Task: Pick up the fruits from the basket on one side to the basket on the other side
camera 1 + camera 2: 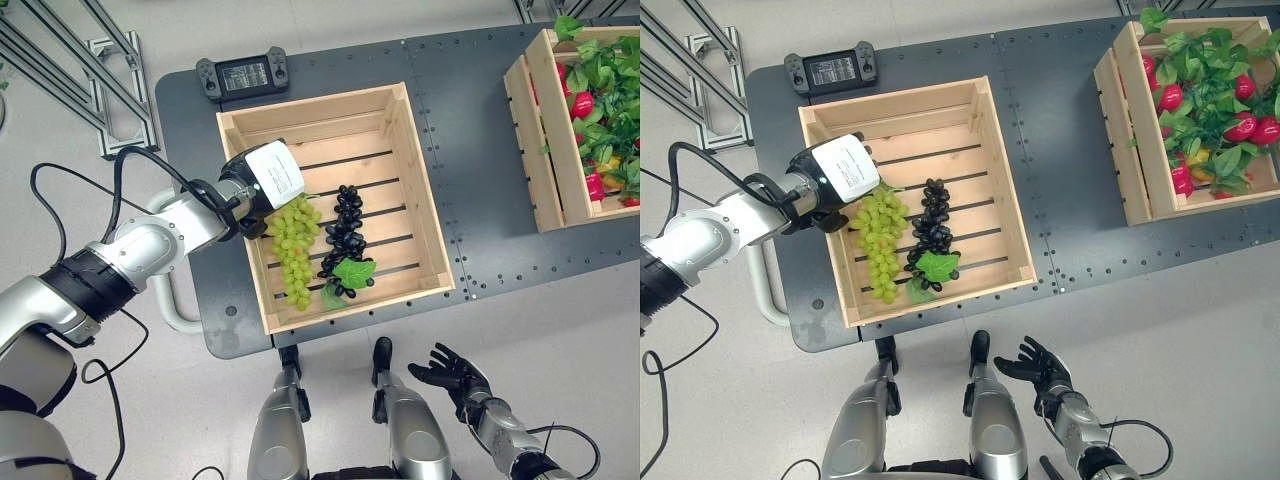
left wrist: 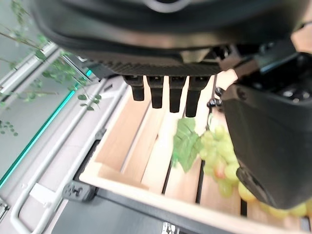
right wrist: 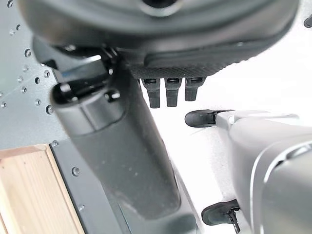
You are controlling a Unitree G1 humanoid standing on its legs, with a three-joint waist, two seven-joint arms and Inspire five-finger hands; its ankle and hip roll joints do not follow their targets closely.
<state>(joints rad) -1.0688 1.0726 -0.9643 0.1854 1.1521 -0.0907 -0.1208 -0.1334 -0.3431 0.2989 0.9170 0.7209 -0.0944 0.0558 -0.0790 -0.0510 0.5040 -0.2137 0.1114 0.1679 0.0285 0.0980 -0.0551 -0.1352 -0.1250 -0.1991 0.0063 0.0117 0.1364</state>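
Dark grey metal desk (image 1: 470, 180), rounded corners, rows of small bolt holes.

Pale slatted wooden crate (image 1: 420, 190), near basket, centre of the desk. Contents: one bunch of green grapes (image 1: 295, 245) at the crate's 9 o'clock side; one bunch of black grapes with a green leaf (image 1: 345, 245) just beside it toward 3 o'clock, at the crate's middle. Both bunches lie across the floor slats, stems toward 12 o'clock.

Second pale wooden crate (image 1: 545, 150), at 2 o'clock on the desk, well apart from the first. Contents: leafy green stems with red fruits (image 1: 600, 110), a little yellow showing among them.

Black handheld controller with a screen (image 1: 242, 74), at 11 o'clock on the desk, just beyond the near crate's far wall.

Left hand (image 1: 262, 180), dark with a white cover, over the near crate's 9 o'clock wall, above the stem end of the green grapes. Fingers (image 2: 157, 92) straight and pointing down in the wrist view, nothing clasped; the green bunch lies below them.

Right hand (image 1: 452, 372), at 5 o'clock, off the desk and low beside the robot, fingers spread loosely, holding nothing.
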